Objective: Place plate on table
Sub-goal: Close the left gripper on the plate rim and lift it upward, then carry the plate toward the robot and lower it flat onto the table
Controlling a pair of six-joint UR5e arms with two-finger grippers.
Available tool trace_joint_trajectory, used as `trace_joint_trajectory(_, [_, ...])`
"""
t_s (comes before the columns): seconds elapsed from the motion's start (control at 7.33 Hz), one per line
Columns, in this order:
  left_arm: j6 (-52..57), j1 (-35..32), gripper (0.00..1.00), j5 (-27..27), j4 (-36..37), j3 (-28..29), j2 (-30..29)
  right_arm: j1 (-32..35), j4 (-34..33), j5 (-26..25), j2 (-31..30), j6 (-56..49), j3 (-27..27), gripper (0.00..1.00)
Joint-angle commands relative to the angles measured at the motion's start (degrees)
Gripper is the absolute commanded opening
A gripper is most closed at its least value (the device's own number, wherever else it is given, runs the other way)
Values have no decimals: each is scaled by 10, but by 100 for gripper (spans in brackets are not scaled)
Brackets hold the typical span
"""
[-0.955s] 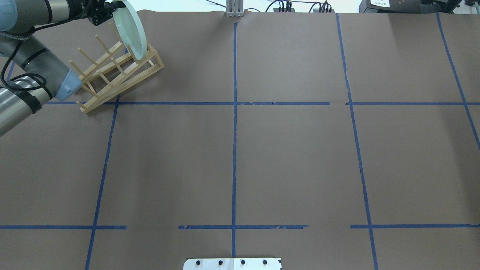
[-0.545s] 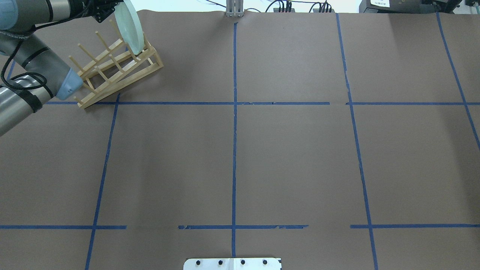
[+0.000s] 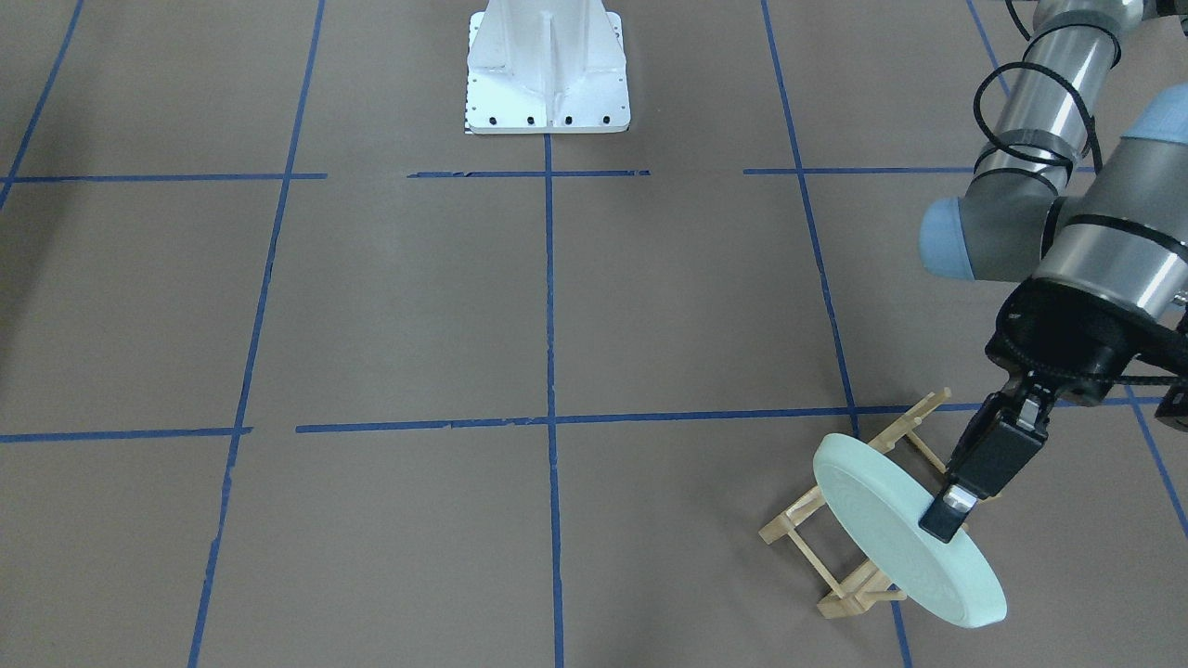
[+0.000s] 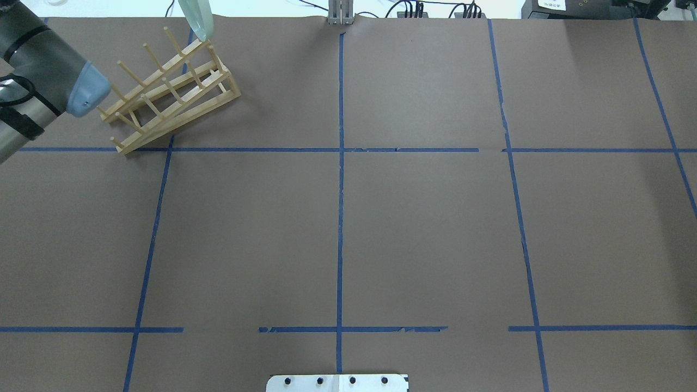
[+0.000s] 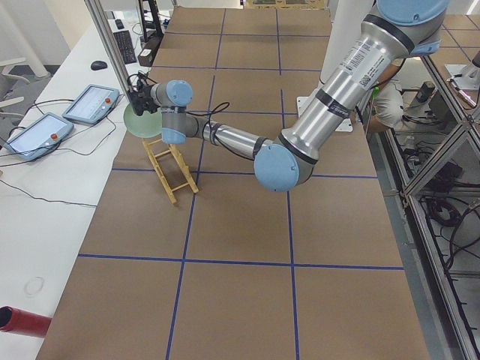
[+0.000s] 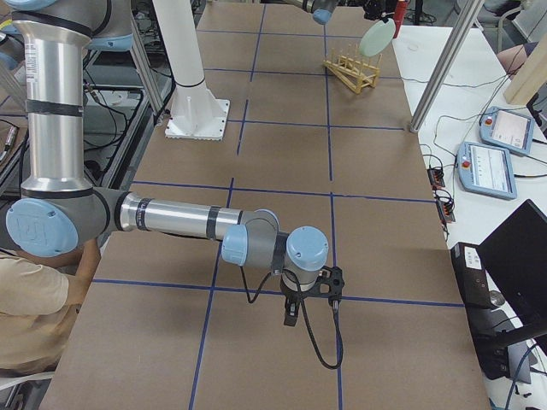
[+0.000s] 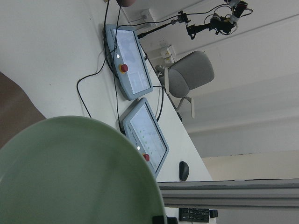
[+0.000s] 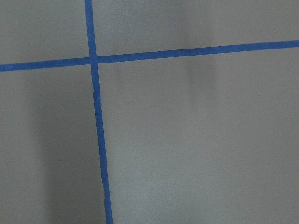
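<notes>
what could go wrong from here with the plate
The left end effector grips the plate only by its rim, and the plate hangs tilted, so it might slip or swing. Its lower edge looks close to the rack; a sideways move may catch on it.

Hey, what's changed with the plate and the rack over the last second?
The left gripper, shut on the rim of the round pale mint-green plate, has lifted it up out of the light wooden peg rack; in the overhead view only its lower edge shows now. The rack stays in about the same spot on the brown taped table; nothing was let go.
</notes>
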Motion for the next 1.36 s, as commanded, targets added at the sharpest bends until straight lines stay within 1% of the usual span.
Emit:
trace_joint_trajectory(0.0, [0,22,0,-22,195,-124,3,0,0,0,1,0,0,100])
trace_joint_trajectory(0.14, [3,57,0,-23,290,-156,1,0,0,0,1,0,0,100])
trace_joint_trajectory(0.27, [10,94,0,-20,401,-178,-4,0,0,0,1,0,0,100])
trace_joint_trajectory(0.41, [46,145,0,-2,506,-194,-16,0,0,0,0,0,0,100])
trace_joint_trajectory(0.68, [136,232,0,47,770,-181,-92,0,0,0,0,0,0,100])
trace_joint_trajectory(0.82, [139,275,0,74,832,-174,-99,0,0,0,1,0,0,100])
trace_joint_trajectory(0.95, [149,314,0,88,884,-111,-129,0,0,0,1,0,0,100])
trace_joint_trajectory(1.09, [175,331,0,87,909,-5,-177,0,0,0,0,0,0,100])
trace_joint_trajectory(1.23, [175,346,0,85,910,2,-171,0,0,0,0,0,0,100])
